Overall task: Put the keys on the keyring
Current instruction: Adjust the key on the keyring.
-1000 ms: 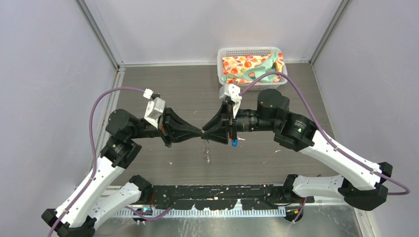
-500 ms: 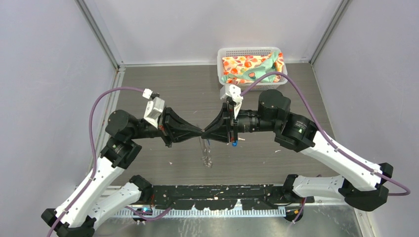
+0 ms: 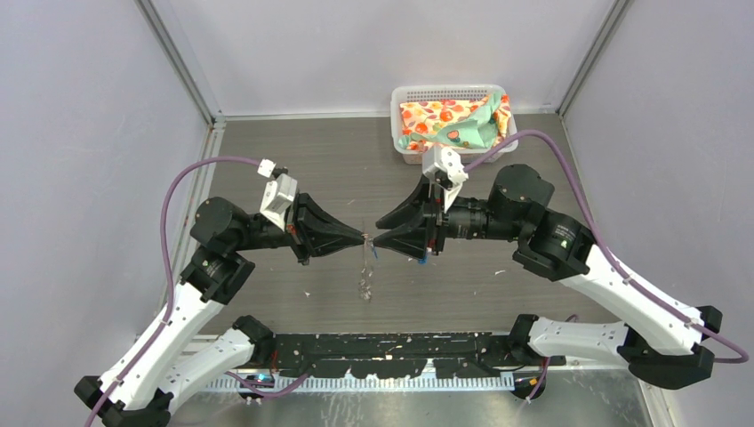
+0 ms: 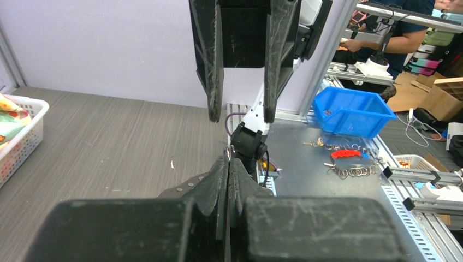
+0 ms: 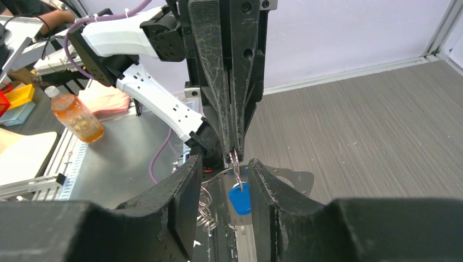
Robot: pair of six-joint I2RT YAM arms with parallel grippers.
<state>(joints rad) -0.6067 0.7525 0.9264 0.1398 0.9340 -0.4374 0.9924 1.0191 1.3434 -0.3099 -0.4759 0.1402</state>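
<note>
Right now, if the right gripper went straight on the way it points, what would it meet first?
Probably the keyring wire pinched in the left gripper, with a blue key hanging from it; the left gripper's tips come right behind. Depth is hard to judge.

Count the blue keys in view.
1. The key hangs with the keyring from the left gripper's shut tips, just in front of the right gripper. A second key may be hidden.

- We hold our left end effector (image 3: 363,237) pinched tight and level, pointing toward the right edge of the surface (image 3: 293,160).
- Our right end effector (image 3: 377,233) faces it nearly tip to tip, jaws parted.
- Both forearms reach inward.
</note>
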